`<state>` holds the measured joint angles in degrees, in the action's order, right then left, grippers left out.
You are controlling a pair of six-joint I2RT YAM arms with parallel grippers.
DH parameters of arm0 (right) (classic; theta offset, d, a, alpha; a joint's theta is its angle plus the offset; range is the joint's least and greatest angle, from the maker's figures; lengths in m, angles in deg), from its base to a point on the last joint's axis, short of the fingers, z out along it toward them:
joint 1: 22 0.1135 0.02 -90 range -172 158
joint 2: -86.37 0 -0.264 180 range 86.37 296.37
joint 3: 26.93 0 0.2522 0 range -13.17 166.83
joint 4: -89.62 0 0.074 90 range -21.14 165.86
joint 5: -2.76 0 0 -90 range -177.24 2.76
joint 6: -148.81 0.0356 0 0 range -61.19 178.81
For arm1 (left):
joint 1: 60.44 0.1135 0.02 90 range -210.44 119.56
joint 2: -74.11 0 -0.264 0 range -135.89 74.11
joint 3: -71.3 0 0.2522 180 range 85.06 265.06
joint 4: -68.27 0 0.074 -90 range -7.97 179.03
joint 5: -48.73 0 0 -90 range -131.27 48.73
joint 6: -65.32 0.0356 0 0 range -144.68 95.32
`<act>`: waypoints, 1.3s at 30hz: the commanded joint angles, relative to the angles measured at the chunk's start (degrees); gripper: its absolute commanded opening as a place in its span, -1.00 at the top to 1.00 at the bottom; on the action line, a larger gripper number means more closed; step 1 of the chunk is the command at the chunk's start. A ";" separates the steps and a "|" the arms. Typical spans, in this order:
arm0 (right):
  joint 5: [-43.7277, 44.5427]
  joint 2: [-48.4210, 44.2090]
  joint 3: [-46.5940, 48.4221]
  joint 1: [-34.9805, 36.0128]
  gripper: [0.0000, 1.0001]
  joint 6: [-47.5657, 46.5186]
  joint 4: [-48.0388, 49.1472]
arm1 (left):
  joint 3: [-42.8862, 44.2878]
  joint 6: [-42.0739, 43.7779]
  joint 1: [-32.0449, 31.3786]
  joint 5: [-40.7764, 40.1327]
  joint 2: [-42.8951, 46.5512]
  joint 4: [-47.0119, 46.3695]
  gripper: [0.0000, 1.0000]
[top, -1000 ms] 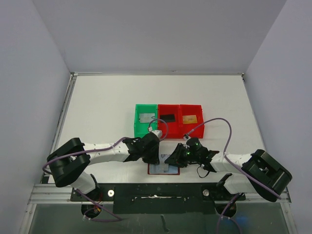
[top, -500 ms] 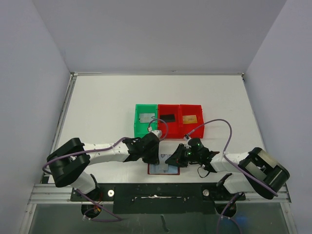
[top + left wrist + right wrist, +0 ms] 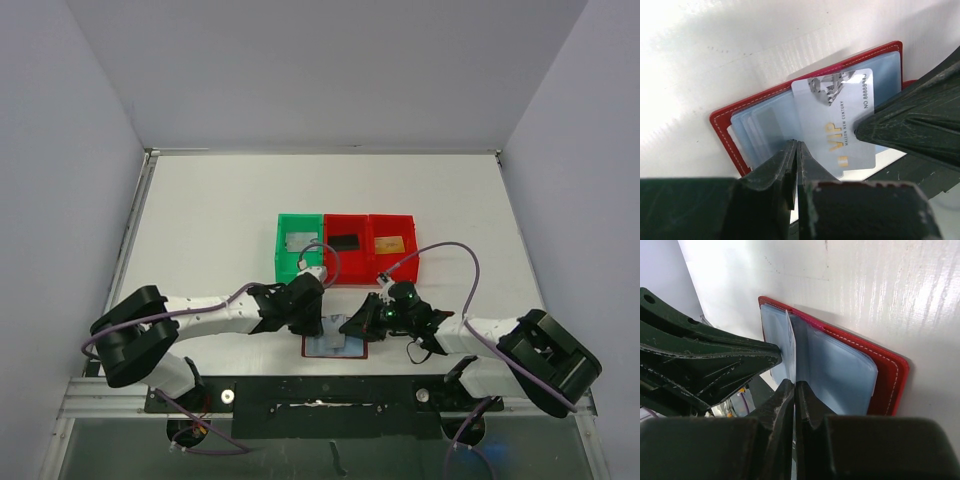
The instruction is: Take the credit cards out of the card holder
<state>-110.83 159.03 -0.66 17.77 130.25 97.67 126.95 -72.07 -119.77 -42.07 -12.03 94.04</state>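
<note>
The card holder [image 3: 350, 351] lies open near the table's front edge, dark red with pale blue-grey pockets [image 3: 840, 375]. A silver-grey credit card [image 3: 832, 120] with gold "VIP" lettering sticks partly out of a pocket. My right gripper [image 3: 794, 385] is shut on that card's edge [image 3: 790, 342], which stands up edge-on in the right wrist view. My left gripper [image 3: 797, 145] is shut, its tips pressed on the holder's pockets [image 3: 765, 130] just beside the card. In the top view the left gripper [image 3: 318, 322] and right gripper [image 3: 352, 328] meet over the holder.
Behind the holder stand a green bin [image 3: 283, 262] with a silver card [image 3: 299, 242], a red bin [image 3: 346, 268] with a black card [image 3: 345, 241], and a second red bin [image 3: 393, 266] with a gold-orange card [image 3: 390, 243]. The black front rail [image 3: 320, 400] lies just below.
My right gripper's jaws have closed onto the silver-grey card. Both arms shifted only slightly; the left gripper stays shut on the holder.
</note>
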 commanded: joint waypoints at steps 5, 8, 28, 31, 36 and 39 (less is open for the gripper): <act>-1.12 -2.23 2.41 -0.49 1.00 -4.82 -4.79 | -0.75 -0.50 -0.19 -3.39 4.66 0.84 0.83; -0.52 -2.98 3.82 -0.48 1.00 -6.44 -8.28 | -0.82 -0.55 -0.17 -4.23 6.08 1.08 0.75; -0.50 2.45 2.54 -0.64 0.65 -1.98 -0.85 | -1.57 -1.93 -0.24 3.30 1.56 -6.37 0.62; -0.69 2.77 2.17 -0.66 0.63 -1.69 0.13 | -1.83 -2.33 -0.27 3.54 0.08 -6.66 0.67; -1.39 2.92 1.90 -0.64 0.60 -1.63 1.55 | -1.86 -2.28 -0.28 2.87 -0.15 -5.52 0.69; -1.64 3.08 2.15 -0.68 0.65 -1.79 1.70 | -1.88 -2.26 -0.26 2.36 0.20 -4.75 0.70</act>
<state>-111.51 162.00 1.59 17.40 128.29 95.44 124.31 -74.11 -119.75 -39.05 -11.42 88.73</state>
